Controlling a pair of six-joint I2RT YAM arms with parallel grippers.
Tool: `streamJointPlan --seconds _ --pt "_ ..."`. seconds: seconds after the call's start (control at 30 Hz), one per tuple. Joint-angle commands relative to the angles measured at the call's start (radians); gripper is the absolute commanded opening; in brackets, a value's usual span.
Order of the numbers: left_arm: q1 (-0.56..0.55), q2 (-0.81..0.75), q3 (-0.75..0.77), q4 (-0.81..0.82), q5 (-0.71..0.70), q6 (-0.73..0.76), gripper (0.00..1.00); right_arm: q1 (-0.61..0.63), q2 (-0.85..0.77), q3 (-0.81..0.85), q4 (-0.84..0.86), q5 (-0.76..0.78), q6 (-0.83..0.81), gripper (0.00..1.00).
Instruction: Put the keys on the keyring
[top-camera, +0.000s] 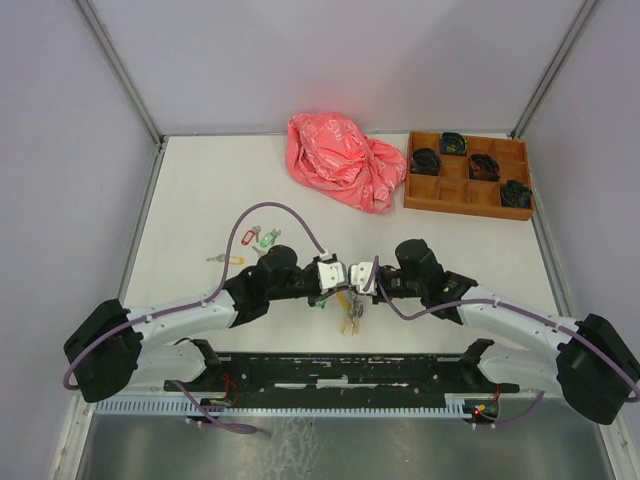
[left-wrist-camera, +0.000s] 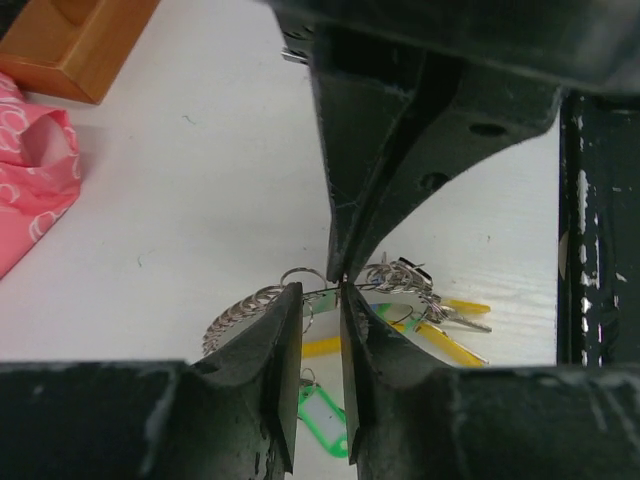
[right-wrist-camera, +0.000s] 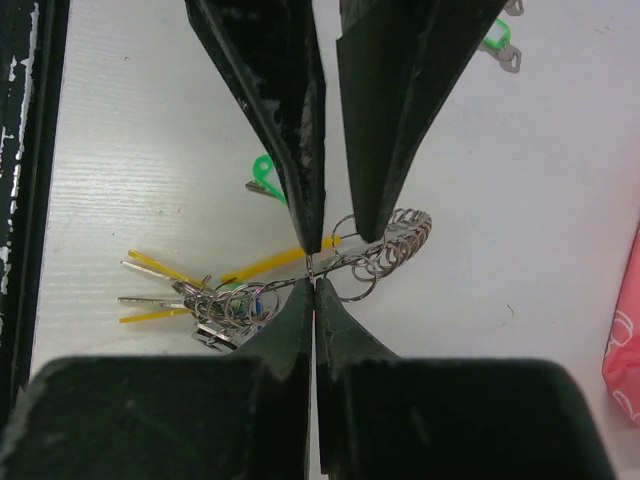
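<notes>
The keyring (right-wrist-camera: 400, 240), a silvery coiled loop with a yellow band, hangs between both grippers just above the table (top-camera: 200, 190). My right gripper (right-wrist-camera: 313, 283) is shut on its thin wire. My left gripper (left-wrist-camera: 320, 290) faces it tip to tip, its jaws a little apart, and the wire (left-wrist-camera: 322, 291) crosses that gap. A bunch of keys (right-wrist-camera: 190, 295) with yellow tags hangs on the ring's other side. A green-tagged key (left-wrist-camera: 325, 420) lies under the left fingers. In the top view the grippers meet at table centre (top-camera: 345, 283). Loose keys with green (top-camera: 268, 238), red (top-camera: 250, 235) and yellow (top-camera: 232, 261) tags lie to the left.
A crumpled pink bag (top-camera: 345, 160) lies at the back. Beside it on the right is a wooden compartment tray (top-camera: 455, 195) holding small black bundles. A black rail (top-camera: 350, 370) runs along the near edge between the arm bases.
</notes>
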Motion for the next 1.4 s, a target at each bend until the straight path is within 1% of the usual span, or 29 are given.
streamJointPlan --seconds 0.0,0.2,0.3,0.43,0.6,0.7,0.9,1.0,1.17,1.37 --pt "-0.006 -0.081 0.002 0.047 -0.135 -0.138 0.31 0.004 -0.048 0.005 0.037 0.029 0.002 0.01" --pt "-0.008 -0.144 -0.008 -0.083 -0.28 -0.308 0.44 0.004 -0.093 -0.023 0.04 0.075 0.002 0.01" --pt "-0.005 -0.144 0.002 -0.17 -0.357 -0.41 0.46 0.004 -0.11 -0.028 0.038 0.091 0.005 0.01" --pt "-0.005 -0.11 0.028 -0.273 -0.422 -0.532 0.48 0.004 -0.14 -0.038 0.045 0.107 0.02 0.01" --pt "-0.005 -0.018 0.093 -0.393 -0.457 -0.627 0.49 0.004 -0.155 -0.046 0.051 0.13 0.03 0.01" --pt "-0.005 0.048 0.144 -0.434 -0.456 -0.611 0.49 0.004 -0.16 -0.046 0.053 0.142 0.032 0.01" --pt "-0.006 0.19 0.253 -0.49 -0.456 -0.481 0.49 0.004 -0.192 -0.054 0.038 0.171 0.043 0.01" --pt "-0.008 0.237 0.281 -0.494 -0.439 -0.432 0.5 0.004 -0.212 -0.059 0.034 0.184 0.05 0.01" --pt "-0.024 0.307 0.328 -0.508 -0.439 -0.382 0.52 0.004 -0.227 -0.06 0.02 0.215 0.057 0.01" --pt "-0.057 0.391 0.379 -0.538 -0.483 -0.351 0.51 0.004 -0.264 -0.063 -0.011 0.253 0.072 0.01"
